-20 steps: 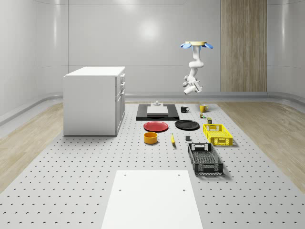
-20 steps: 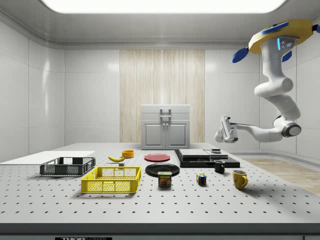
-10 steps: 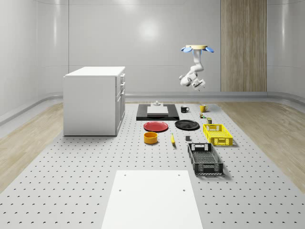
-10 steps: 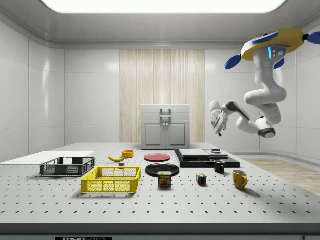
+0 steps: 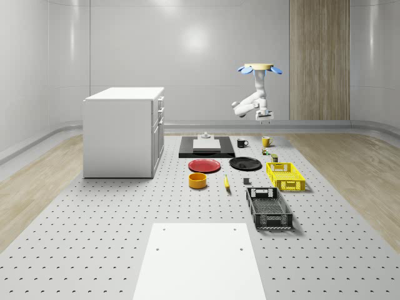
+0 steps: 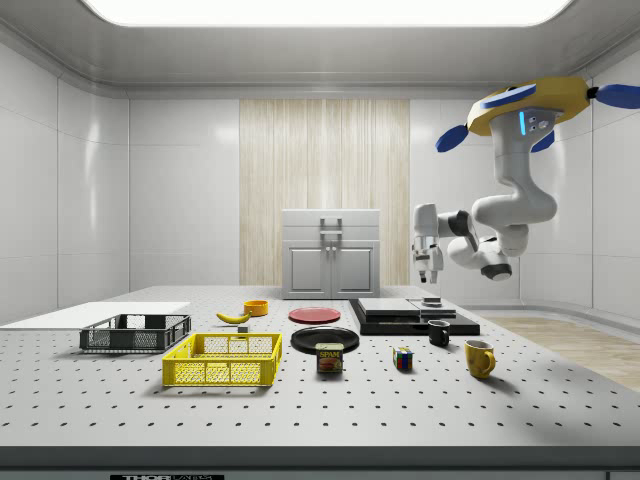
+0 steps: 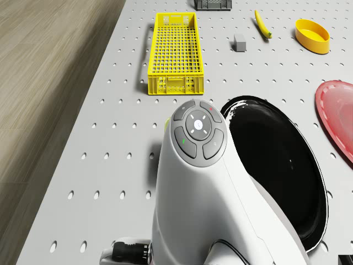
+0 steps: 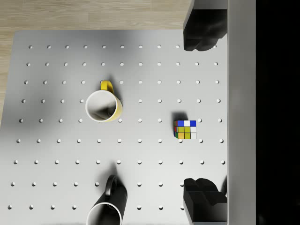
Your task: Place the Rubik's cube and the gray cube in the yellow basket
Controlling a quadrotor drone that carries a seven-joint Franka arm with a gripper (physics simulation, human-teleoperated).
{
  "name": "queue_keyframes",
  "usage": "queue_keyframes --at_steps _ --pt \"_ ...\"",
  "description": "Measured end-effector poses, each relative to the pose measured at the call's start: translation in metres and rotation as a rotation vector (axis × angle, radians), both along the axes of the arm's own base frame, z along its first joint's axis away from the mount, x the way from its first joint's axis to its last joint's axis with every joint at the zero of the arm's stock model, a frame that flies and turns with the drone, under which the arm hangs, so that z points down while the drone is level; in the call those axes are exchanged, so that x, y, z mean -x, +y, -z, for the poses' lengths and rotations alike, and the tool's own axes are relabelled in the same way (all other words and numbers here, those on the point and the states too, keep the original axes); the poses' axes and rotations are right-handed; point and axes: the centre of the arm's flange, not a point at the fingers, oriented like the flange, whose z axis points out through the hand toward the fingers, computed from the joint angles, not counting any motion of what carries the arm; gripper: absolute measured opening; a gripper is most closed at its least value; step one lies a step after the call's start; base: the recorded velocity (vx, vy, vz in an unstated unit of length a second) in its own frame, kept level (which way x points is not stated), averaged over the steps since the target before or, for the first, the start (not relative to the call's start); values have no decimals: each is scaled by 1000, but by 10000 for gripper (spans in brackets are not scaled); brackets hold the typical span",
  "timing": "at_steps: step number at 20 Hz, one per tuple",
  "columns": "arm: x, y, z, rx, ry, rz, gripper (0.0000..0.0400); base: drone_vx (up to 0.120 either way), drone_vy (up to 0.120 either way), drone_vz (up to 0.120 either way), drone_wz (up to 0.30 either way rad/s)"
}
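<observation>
The Rubik's cube (image 8: 185, 130) (image 6: 403, 358) lies on the perforated table near the mugs, far below my gripper. The small gray cube (image 7: 239, 42) (image 5: 246, 181) rests beside the yellow basket (image 7: 175, 52) (image 5: 285, 175) (image 6: 224, 360), which stands on the table with nothing in it. The drone (image 6: 530, 100) hovers high over the table's back right part. My gripper (image 6: 424, 275) (image 5: 265, 116) (image 8: 201, 117) points straight down and is open, holding nothing. In the wrist view the Rubik's cube sits roughly between the two fingertips (image 8: 201, 37).
A yellow mug (image 8: 103, 105) (image 6: 479, 358) and a black mug (image 8: 107, 206) (image 6: 438, 333) stand near the Rubik's cube. A black plate (image 7: 276, 171), red plate (image 5: 204, 165), spam can (image 6: 329, 358), black basket (image 5: 269, 207), black slab (image 5: 206, 147) and white cabinet (image 5: 123, 131) share the table.
The arm has folded and turned the gripper from pointing sideways to pointing straight down. The drone has shifted toward the side view's left. The table's objects have not moved.
</observation>
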Motion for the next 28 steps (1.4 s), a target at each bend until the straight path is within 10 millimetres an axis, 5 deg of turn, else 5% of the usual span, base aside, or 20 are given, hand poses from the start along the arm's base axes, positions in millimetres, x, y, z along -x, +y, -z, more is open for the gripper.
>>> queue_keyframes --at_steps 14,28 --pt "0 -7 1 73 3 2 400 66 -20 -120 0" --pt "0 -8 1 78 3 1 400 0 -20 -120 0"
